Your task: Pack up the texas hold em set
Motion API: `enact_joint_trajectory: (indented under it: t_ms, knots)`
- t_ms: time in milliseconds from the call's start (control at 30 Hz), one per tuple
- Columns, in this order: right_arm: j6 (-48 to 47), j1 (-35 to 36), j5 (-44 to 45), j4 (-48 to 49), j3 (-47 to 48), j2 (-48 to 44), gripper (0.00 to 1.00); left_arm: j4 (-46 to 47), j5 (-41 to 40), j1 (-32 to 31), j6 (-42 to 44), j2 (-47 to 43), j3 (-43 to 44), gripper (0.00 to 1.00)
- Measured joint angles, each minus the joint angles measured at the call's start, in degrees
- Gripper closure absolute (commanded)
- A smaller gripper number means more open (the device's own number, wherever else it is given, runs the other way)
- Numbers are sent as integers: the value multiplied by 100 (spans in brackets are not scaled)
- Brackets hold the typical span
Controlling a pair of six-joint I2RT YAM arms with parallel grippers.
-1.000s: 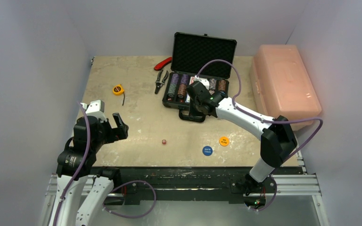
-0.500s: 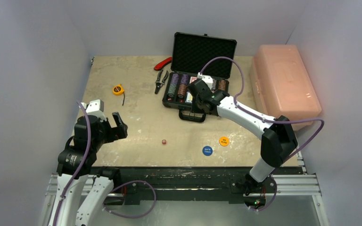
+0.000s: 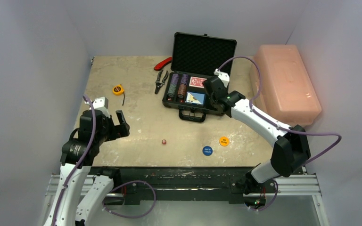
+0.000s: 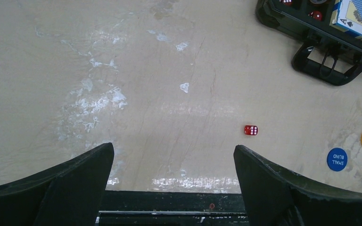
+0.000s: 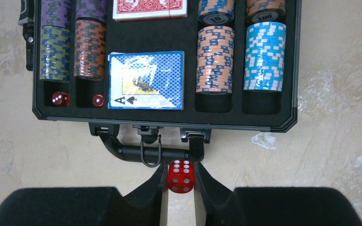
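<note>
Red die (image 5: 181,177) clamped in R gripper (image 5: 181,172) hangs near the front of the case (image 5: 169,123); carry it fwd over a free slot end, go low before letting go; L gripper (image 4: 173,155) gaping, idle.

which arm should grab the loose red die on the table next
Left. The left hand is open and empty, and the loose die lies on the table just ahead of it. The right hand is up at the case, shut on a second die.
</note>
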Motion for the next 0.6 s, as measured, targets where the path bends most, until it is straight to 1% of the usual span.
enact_joint_trajectory:
  t_ms: [300, 600]
  knots:
    - [105, -96, 332, 149, -385, -179, 100, -83, 181, 0, 13, 293, 33, 2]
    - [439, -374, 693, 133, -407, -256, 100, 39, 343, 0, 22, 109, -57, 2]
